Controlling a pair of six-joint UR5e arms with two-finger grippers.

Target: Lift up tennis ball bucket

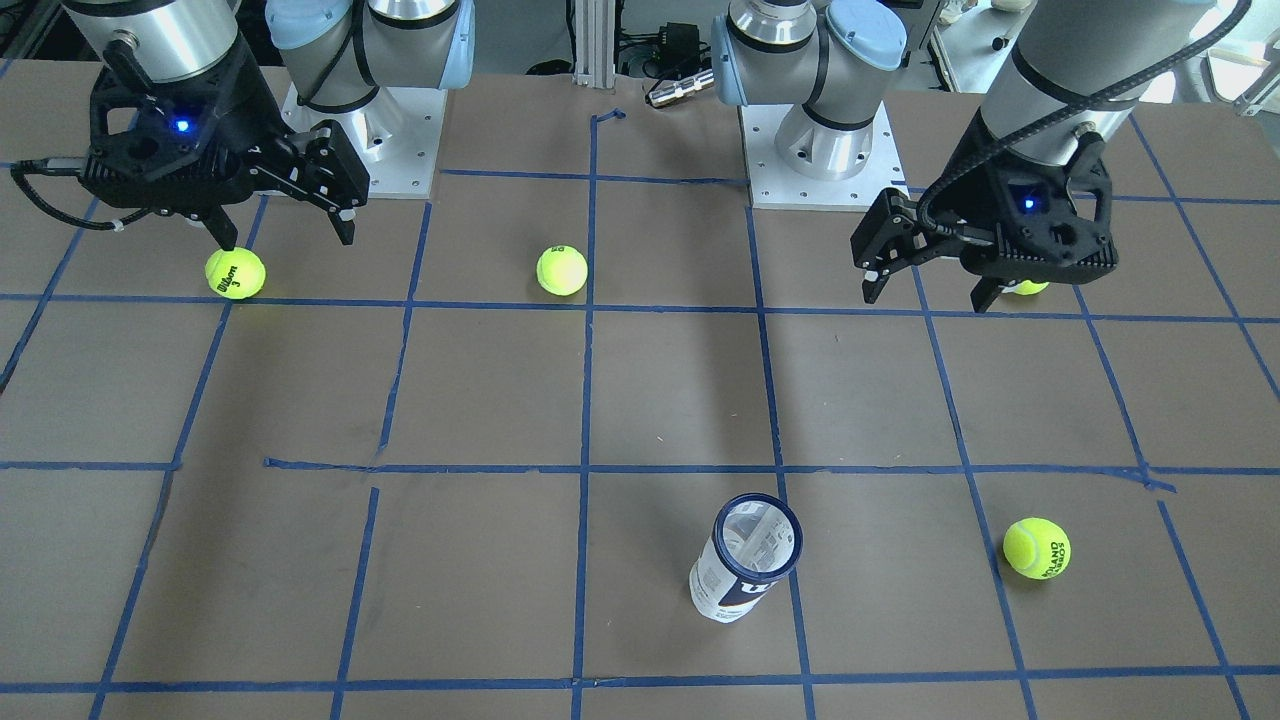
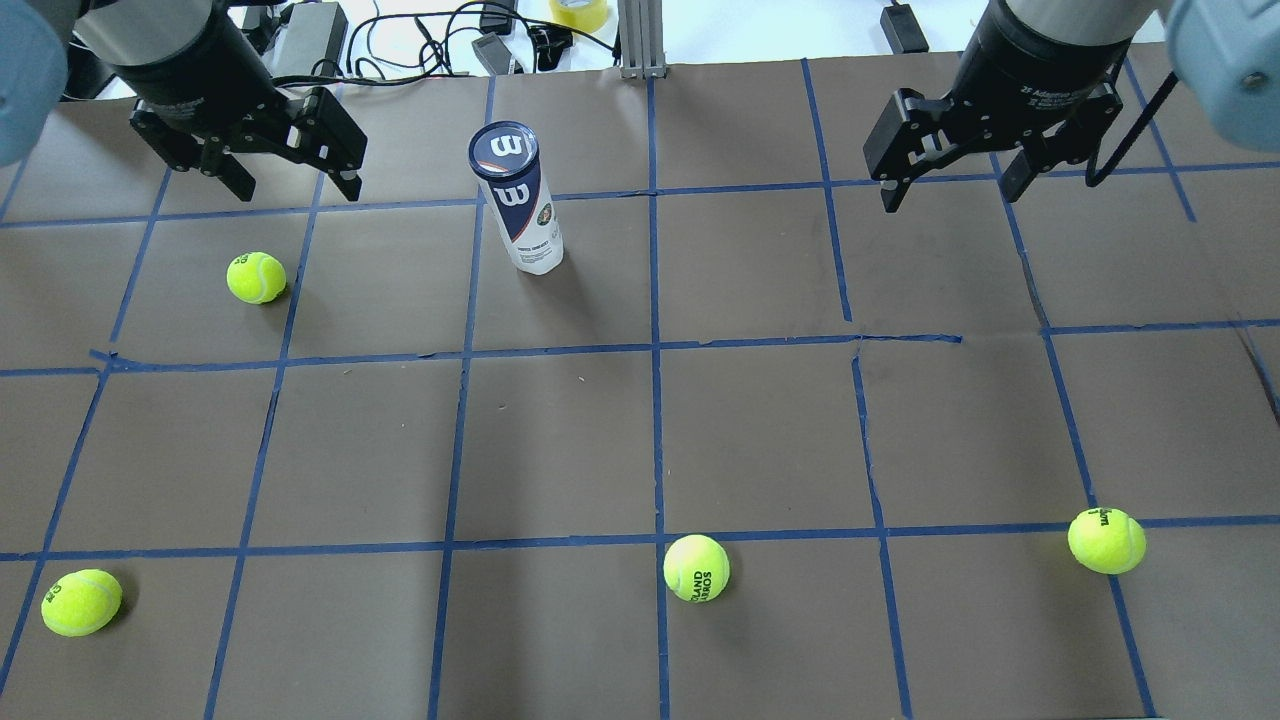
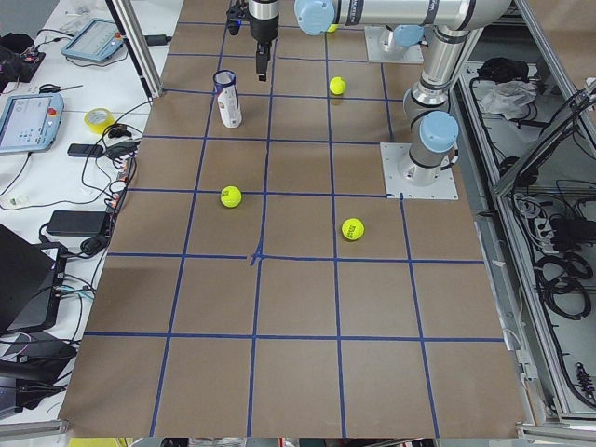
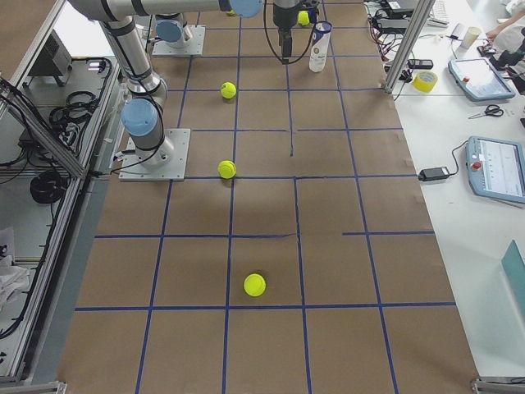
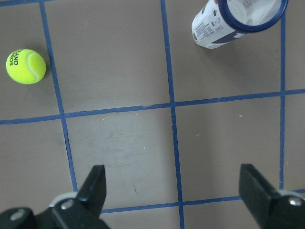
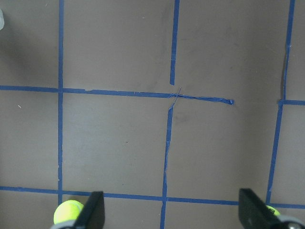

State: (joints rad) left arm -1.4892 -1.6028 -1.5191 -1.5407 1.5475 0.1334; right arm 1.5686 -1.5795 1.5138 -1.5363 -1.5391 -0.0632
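Overhead view, upper left: the left gripper (image 2: 296,185) hangs above the table (image 2: 760,430), jaws spread wide, gripping nothing and touching nothing. A loose tennis ball (image 2: 256,277) lies below it in the frame, apart from the fingers.

Upper centre, left of the middle tape line: the tennis ball bucket (image 2: 520,200) stands upright on its base. Its long axis is vertical and the dark blue rim points up. It stands free, touched by neither gripper, and is nearer the left gripper than the right.

In the left wrist view the bucket sits at the upper right of the frame, well apart from the widely parted fingers (image 5: 95,191).

Lower centre: a second ball (image 2: 696,568) rests on the table.

Upper right: the right gripper (image 2: 950,192) is also above the table, jaws fully apart and empty. Its wrist view shows only bare table and tape between the fingers (image 6: 93,210).

Lower right: a third ball (image 2: 1106,540).
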